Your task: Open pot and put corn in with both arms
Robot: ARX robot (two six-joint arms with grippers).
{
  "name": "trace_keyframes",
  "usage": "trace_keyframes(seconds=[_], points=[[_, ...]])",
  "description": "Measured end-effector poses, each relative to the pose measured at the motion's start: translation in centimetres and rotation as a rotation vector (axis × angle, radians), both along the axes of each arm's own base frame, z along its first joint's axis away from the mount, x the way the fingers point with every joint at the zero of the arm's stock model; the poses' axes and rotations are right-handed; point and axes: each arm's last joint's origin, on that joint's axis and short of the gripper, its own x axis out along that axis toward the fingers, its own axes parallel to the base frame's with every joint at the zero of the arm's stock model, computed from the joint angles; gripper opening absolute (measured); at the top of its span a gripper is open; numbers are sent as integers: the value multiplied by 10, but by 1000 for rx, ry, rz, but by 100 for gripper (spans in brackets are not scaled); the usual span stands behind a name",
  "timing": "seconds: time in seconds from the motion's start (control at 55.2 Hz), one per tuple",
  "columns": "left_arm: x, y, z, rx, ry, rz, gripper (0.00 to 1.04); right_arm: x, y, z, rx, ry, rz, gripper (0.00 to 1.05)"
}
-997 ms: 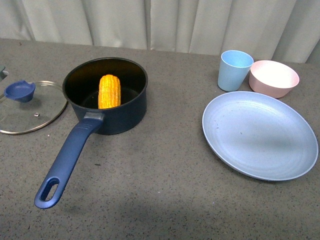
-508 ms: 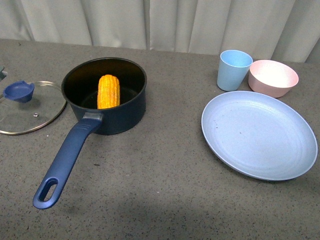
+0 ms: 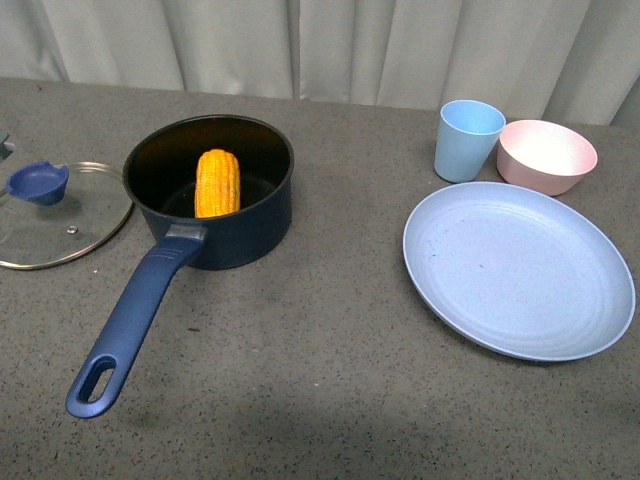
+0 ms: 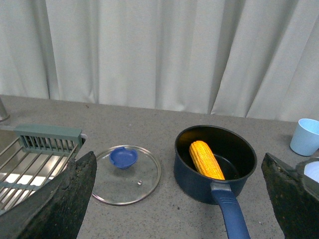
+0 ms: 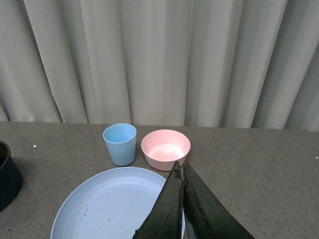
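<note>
1. Clearly spread wide: left gripper [image 4: 179,199], seen in the left wrist view as two black fingers [image 4: 60,199] at opposite edges of the picture, holding nothing and touching nothing.
2. Pressed together with no gap showing: right gripper [image 5: 182,204], fingertips meeting in a point above the plate [image 5: 99,209] in the right wrist view; apparently holding nothing, though the lower part of the fingers runs out of view.
3. Out of the front view altogether: both arms.
4. Open and uncovered on the grey table [image 3: 330,340]: the pot [image 3: 245,225], handle [image 3: 130,320] pointing toward the near-left.
5. Lying inside the pot on its black bottom: the corn [image 3: 218,182], lengthwise toward the far wall.
6. Flat on the table just left of the pot, knob up: the glass lid [image 3: 55,215].
7. Well to the right of the pot: plate [image 3: 520,270], with a blue cup [image 3: 467,140] and a pink bowl [image 3: 547,156] side by side behind it.
8. Left of the lid in the left wrist view: a dish rack [image 4: 35,154].
9. Compared with a second ago: pot, lid and dishes a touch further left in the front view; corn in the same place inside the pot.
</note>
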Motion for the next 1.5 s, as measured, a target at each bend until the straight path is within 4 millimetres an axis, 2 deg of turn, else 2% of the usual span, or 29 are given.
trace_keyframes(seconds=[0.526,0.943,1.088,1.269,1.323,1.505], points=[[0,0,0,0,0,0,98,-25,0,6,0,-21,0,1],[0,0,0,0,0,0,98,-34,0,5,0,-21,1,1],[0,0,0,0,0,0,98,-44,0,2,0,-8,3,1],[0,0,0,0,0,0,98,-44,0,3,0,-16,3,1],[0,0,0,0,0,0,98,-44,0,2,-1,-15,3,6],[0,0,0,0,0,0,98,-44,0,2,-1,-16,3,37]])
